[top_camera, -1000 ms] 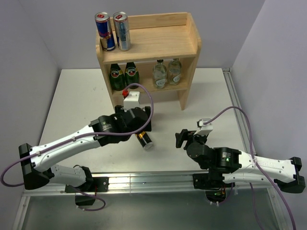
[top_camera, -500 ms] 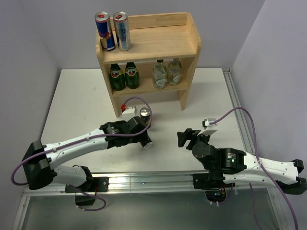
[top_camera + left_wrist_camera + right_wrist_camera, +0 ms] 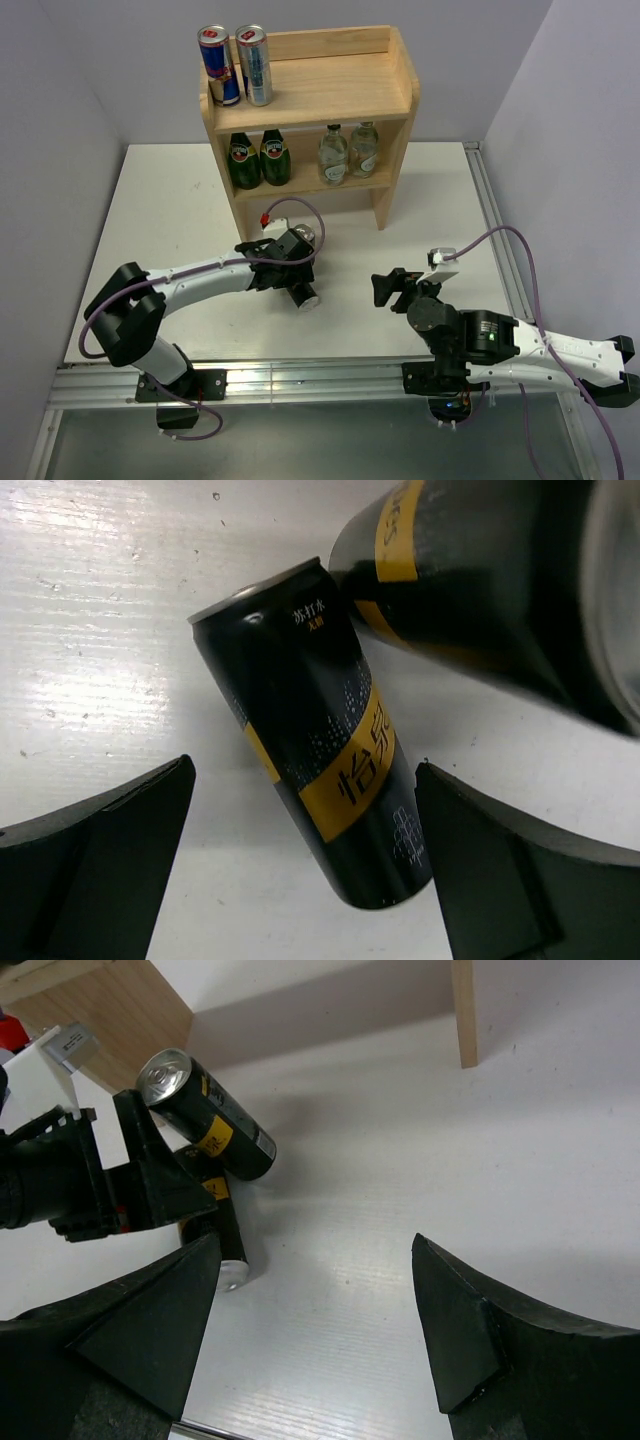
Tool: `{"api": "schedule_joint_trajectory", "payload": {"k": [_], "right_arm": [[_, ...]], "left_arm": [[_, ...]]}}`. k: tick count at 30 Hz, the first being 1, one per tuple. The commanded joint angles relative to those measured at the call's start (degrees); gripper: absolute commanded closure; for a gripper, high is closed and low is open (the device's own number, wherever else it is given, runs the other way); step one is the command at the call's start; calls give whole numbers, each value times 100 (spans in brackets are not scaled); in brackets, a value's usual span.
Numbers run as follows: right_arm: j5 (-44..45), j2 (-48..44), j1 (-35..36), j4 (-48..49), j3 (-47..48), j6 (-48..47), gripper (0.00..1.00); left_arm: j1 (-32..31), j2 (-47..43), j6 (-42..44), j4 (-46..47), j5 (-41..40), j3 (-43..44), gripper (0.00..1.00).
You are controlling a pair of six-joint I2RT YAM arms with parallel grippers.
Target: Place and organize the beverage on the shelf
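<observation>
Your left gripper (image 3: 305, 865) is spread wide, straddling the black-and-gold can (image 3: 320, 745) lying on the table (image 3: 160, 200) at the shelf's 6 o'clock, with nothing gripped. Right gripper (image 3: 315, 1330) is agape and empty. Risk: the can sits skewed to the jaws and the second can (image 3: 470, 590) touches it at 1 o'clock, so closing may twist it or roll both. Shelf (image 3: 340, 85): blue-and-silver cans (image 3: 235, 65) on top at 9 o'clock; below, green bottles (image 3: 258, 158) at 9, clear bottles (image 3: 348, 152) toward 3.

blk can (image 3: 325, 742) (gold band)
</observation>
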Motion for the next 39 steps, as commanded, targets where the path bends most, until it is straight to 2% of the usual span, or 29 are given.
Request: {"api": "schedule_joint_trajectory", "payload": {"k": [1,11,15,18,21,27,30,32,33,35,36,38,39], "right_arm": [[64,-92,24,168,-56,-23,16],[11,-189,15,203,-91,-85,16],[11,-188,24,194,-91,-76,16],[20,-162,24,194,-91,-76,16],[29,-145,24,177,-83,-67,16],[29,-153,24,185,-83,-58,16],[11,-145,24,194,-74,-76,16],[-6,-136,23,194,-74,-67,16],[2,-144,24,220,-82,-85,16],[2,-118,23,229,-91,-102,16],[11,-109,15,229,-83,-102,16],[28,-48,23,221,-74,-76,16],[46,-22,24,194,-65,-67,16]], "left_arm": [[104,173,86,299,84,196,1],[165,674,42,449,-109,222,3],[165,648,15,423,-188,170,11],[165,595,-11,370,-302,99,30],[165,569,-37,326,-416,20,44],[174,490,-73,449,-364,-287,62],[165,341,-90,405,-303,-480,91],[139,113,-134,388,-259,-699,88],[121,42,-160,387,-250,-779,80],[112,-160,-213,396,-223,-920,72],[112,-204,-222,405,-223,-1042,62],[113,-248,-275,414,-206,-1122,52],[113,-249,-292,440,-188,-1210,42]]}}
